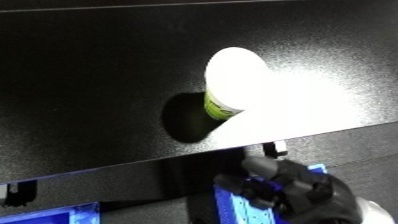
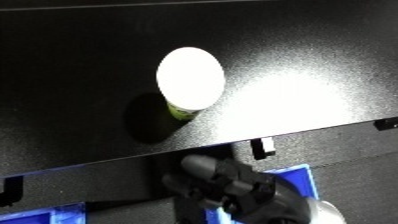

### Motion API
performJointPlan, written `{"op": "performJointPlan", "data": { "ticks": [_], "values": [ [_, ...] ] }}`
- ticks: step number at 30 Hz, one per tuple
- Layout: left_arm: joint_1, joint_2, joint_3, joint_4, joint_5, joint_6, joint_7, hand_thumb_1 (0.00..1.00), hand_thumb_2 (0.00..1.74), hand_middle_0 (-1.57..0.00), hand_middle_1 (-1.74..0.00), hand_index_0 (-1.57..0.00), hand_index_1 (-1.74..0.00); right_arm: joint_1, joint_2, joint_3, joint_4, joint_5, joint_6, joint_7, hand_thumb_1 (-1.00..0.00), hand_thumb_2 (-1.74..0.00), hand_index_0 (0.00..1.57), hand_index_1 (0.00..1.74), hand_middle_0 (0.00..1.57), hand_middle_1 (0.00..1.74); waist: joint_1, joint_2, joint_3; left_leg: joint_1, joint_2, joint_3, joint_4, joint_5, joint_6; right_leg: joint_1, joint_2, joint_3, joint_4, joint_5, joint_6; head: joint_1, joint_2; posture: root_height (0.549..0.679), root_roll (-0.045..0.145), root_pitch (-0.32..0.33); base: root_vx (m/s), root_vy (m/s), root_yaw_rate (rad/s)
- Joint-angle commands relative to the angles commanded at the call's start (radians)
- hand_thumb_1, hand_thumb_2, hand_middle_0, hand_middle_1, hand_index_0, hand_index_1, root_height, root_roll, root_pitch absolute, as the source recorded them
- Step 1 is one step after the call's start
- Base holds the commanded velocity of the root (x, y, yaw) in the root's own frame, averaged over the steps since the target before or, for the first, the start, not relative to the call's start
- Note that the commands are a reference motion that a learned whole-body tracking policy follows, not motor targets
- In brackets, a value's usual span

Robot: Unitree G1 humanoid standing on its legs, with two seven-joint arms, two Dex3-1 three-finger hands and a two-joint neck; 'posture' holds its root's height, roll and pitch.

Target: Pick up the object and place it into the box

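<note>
only one hand (image 2: 235,192) shows, a black one at the lower edge of both views, right of centre, so it reads as the robot's right hand. it sits below the near edge of the table (image 1: 80,90), over something blue. its fingers look curled in toward the palm, with nothing visible between them, though the hand is dark and partly cut off by the frame. a little of the pale forearm (image 2: 327,212) shows at the bottom right corner behind it. no left hand appears in either view.

going left to right: at the bottom left corner lies a bit of blue bin (image 1: 49,216), mostly out of frame. next, the black table fills most of the view, running as a tilted slab. near its middle stands a cup (image 1: 233,80) with a bright white round lid and a yellow-green side, leaning a little in the view, resting on the table surface. a dark shadow (image 1: 185,117) falls to its left, and a strong patch of light (image 1: 302,107) falls on the table to its right. the cup is well apart from the hand and outside the bin. right of the hand, another blue part (image 2: 298,180) of the bin shows beneath the table edge.
</note>
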Motion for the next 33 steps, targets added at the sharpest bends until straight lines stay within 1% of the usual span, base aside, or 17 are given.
{"op": "performJointPlan", "data": {
  "ticks": [5, 9, 12, 13, 15, 16, 18, 21, 23, 27, 30, 33],
  "values": [
    [0.005, -0.025, 0.002, 0.006, 0.010, -0.002, -0.002, 0.00, 0.00, 0.00, 0.00, 0.00, 0.00, -0.071, 0.036, -0.089, -0.017, -0.009, -0.131, -0.135, 0.00, 0.00, 0.00, 0.00, 0.00, 0.00, -0.003, 0.014, -0.003, 0.002, -0.005, 0.005, 0.003, -0.005, 0.0006, 0.003, 0.0011, 0.005, -0.001, -0.003, -0.0065, 0.019, -0.001, 0.632, 0.055, 0.000, 0.013, 0.036, 0.010],
    [0.015, -0.036, 0.000, -0.001, 0.008, -0.001, -0.003, 0.00, 0.00, 0.00, 0.00, 0.00, 0.00, -0.113, 0.039, -0.140, -0.004, -0.044, -0.244, -0.250, 0.00, 0.00, 0.00, 0.00, 0.00, 0.00, -0.003, 0.023, -0.003, 0.005, -0.008, 0.010, 0.002, -0.006, 0.0014, 0.007, 0.0037, 0.008, -0.004, -0.003, -0.0106, 0.030, -0.006, 0.632, 0.060, -0.003, 0.010, 0.031, 0.000],
    [0.015, -0.040, -0.007, -0.015, 0.000, 0.008, 0.004, 0.00, 0.00, 0.00, 0.00, 0.00, 0.00, -0.141, 0.022, -0.158, 0.013, -0.102, -0.317, -0.344, 0.00, 0.00, 0.00, 0.00, 0.00, 0.00, -0.003, 0.029, -0.002, 0.008, -0.010, 0.013, -0.001, -0.004, 0.0015, 0.008, 0.0060, 0.011, -0.005, -0.002, -0.0126, 0.032, -0.019, 0.633, 0.062, -0.005, -0.002, 0.030, -0.001],
    [0.014, -0.042, -0.010, -0.019, -0.003, 0.012, 0.008, 0.00, 0.00, 0.00, 0.00, 0.00, 0.00, -0.149, 0.015, -0.161, 0.021, -0.133, -0.334, -0.381, 0.00, 0.00, 0.00, 0.00, 0.00, 0.00, -0.003, 0.030, -0.001, 0.009, -0.011, 0.013, -0.002, -0.003, 0.0014, 0.009, 0.0066, 0.012, -0.006, -0.002, -0.0132, 0.031, -0.022, 0.633, 0.063, -0.006, 0.001, 0.027, 0.000],
    [0.013, -0.045, -0.015, -0.026, -0.008, 0.020, 0.014, 0.00, 0.00, 0.00, 0.00, 0.00, 0.00, -0.159, -0.002, -0.160, 0.039, -0.203, -0.350, -0.456, 0.00, 0.00, 0.00, 0.00, 0.00, 0.00, -0.003, 0.032, 0.002, 0.013, -0.011, 0.014, -0.002, -0.003, 0.0015, 0.013, 0.0072, 0.014, -0.008, -0.002, -0.0146, 0.030, -0.027, 0.633, 0.065, -0.009, 0.009, 0.023, -0.006],
    [0.012, -0.047, -0.017, -0.028, -0.009, 0.024, 0.016, 0.00, 0.00, 0.00, 0.00, 0.00, 0.00, -0.163, -0.009, -0.156, 0.048, -0.240, -0.346, -0.493, 0.00, 0.00, 0.00, 0.00, 0.00, 0.00, -0.004, 0.033, 0.003, 0.015, -0.011, 0.014, -0.001, -0.003, 0.0018, 0.014, 0.0074, 0.015, -0.007, -0.002, -0.0153, 0.030, -0.028, 0.633, 0.065, -0.011, 0.014, 0.018, -0.016],
    [0.012, -0.050, -0.020, -0.031, -0.010, 0.028, 0.021, 0.00, 0.00, 0.00, 0.00, 0.00, 0.00, -0.170, -0.025, -0.139, 0.067, -0.315, -0.322, -0.565, 0.00, 0.00, 0.00, 0.00, 0.00, 0.00, -0.003, 0.033, 0.006, 0.018, -0.011, 0.013, 0.000, -0.002, 0.0029, 0.016, 0.0080, 0.017, -0.007, -0.002, -0.0169, 0.031, -0.027, 0.633, 0.066, -0.015, 0.013, 0.013, -0.023],
    [0.013, -0.056, -0.027, -0.035, -0.008, 0.028, 0.028, 0.00, 0.00, 0.00, 0.00, 0.00, 0.00, -0.187, -0.050, -0.097, 0.095, -0.422, -0.265, -0.660, 0.00, 0.00, 0.00, 0.00, 0.00, 0.00, 0.001, 0.031, 0.010, 0.021, -0.012, 0.010, 0.000, 0.000, 0.0052, 0.019, 0.0094, 0.019, -0.008, -0.002, -0.0203, 0.040, -0.027, 0.632, 0.067, -0.019, 0.005, 0.000, -0.017],
    [0.013, -0.059, -0.033, -0.041, -0.006, 0.025, 0.034, 0.00, 0.00, 0.00, 0.00, 0.00, 0.00, -0.205, -0.063, -0.065, 0.118, -0.472, -0.222, -0.708, 0.00, 0.00, 0.00, 0.00, 0.00, 0.00, 0.005, 0.030, 0.012, 0.022, -0.013, 0.008, -0.001, 0.002, 0.0067, 0.021, 0.0102, 0.019, -0.008, -0.003, -0.0227, 0.050, -0.028, 0.632, 0.066, -0.021, 0.000, -0.008, 0.006],
    [0.009, -0.060, -0.047, -0.047, -0.003, 0.023, 0.042, 0.00, 0.00, 0.00, 0.00, 0.00, 0.00, -0.250, -0.082, -0.006, 0.172, -0.522, -0.143, -0.771, 0.00, 0.00, 0.00, 0.00, 0.00, 0.00, 0.018, 0.031, 0.015, 0.025, -0.016, 0.001, -0.007, 0.007, 0.0083, 0.025, 0.0096, 0.017, -0.009, -0.004, -0.0261, 0.068, -0.025, 0.632, 0.066, -0.025, 0.002, -0.006, 0.026],
    [0.003, -0.062, -0.053, -0.044, 0.000, 0.024, 0.045, 0.00, 0.00, 0.00, 0.00, 0.00, 0.00, -0.286, -0.085, 0.039, 0.211, -0.548, -0.089, -0.804, 0.00, 0.00, 0.00, 0.00, 0.00, 0.00, 0.027, 0.034, 0.016, 0.028, -0.019, -0.002, -0.011, 0.009, 0.0089, 0.028, 0.0077, 0.016, -0.008, -0.008, -0.0286, 0.085, -0.024, 0.632, 0.066, -0.027, 0.011, -0.001, 0.042],
    [-0.004, -0.065, -0.058, -0.036, 0.007, 0.026, 0.047, 0.00, 0.00, 0.00, 0.00, 0.00, 0.00, -0.323, -0.085, 0.081, 0.253, -0.567, -0.038, -0.824, 0.00, 0.00, 0.00, 0.00, 0.00, 0.00, 0.036, 0.036, 0.016, 0.030, -0.023, -0.007, -0.013, 0.010, 0.0089, 0.032, 0.0054, 0.015, -0.008, -0.010, -0.0310, 0.105, -0.026, 0.632, 0.066, -0.029, 0.016, -0.006, 0.060]
  ]
}}
